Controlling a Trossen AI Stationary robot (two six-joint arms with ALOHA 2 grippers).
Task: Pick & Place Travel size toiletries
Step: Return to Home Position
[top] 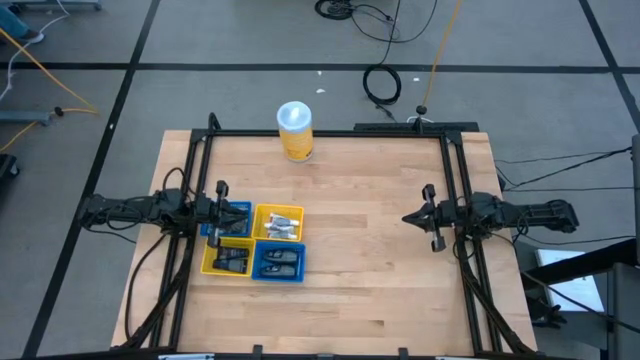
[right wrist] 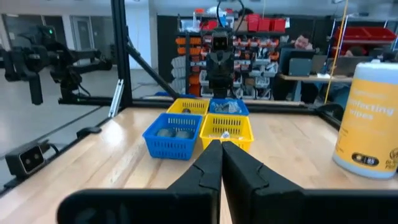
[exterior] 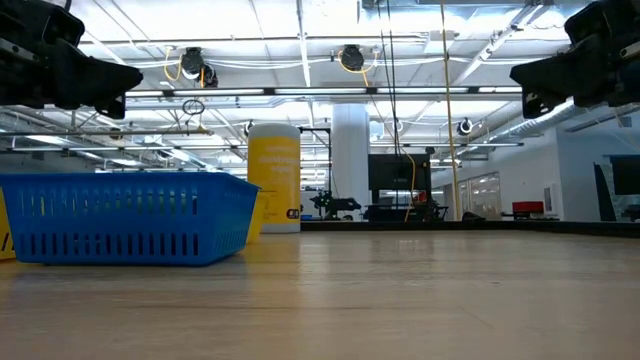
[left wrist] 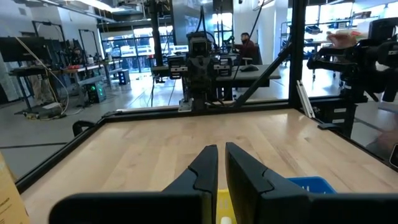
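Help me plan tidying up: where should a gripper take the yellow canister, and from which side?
Grip the yellow canister around the middle of its round body, below the white lid, approaching level. It stands upright at the table's far edge by the frame rail, so coming from the open table side looks safest.

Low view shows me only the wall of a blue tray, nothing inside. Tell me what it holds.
Observer: The high view looks straight into that blue tray. Dark wrapped toiletries lie in it.
Operator: Now place the two dark arms at my top corners.
Observer: The left gripper hangs above a second blue tray, diagonally behind yours in a square block of four trays. The right gripper waits, shut, near the table's right edge, apart from the trays.
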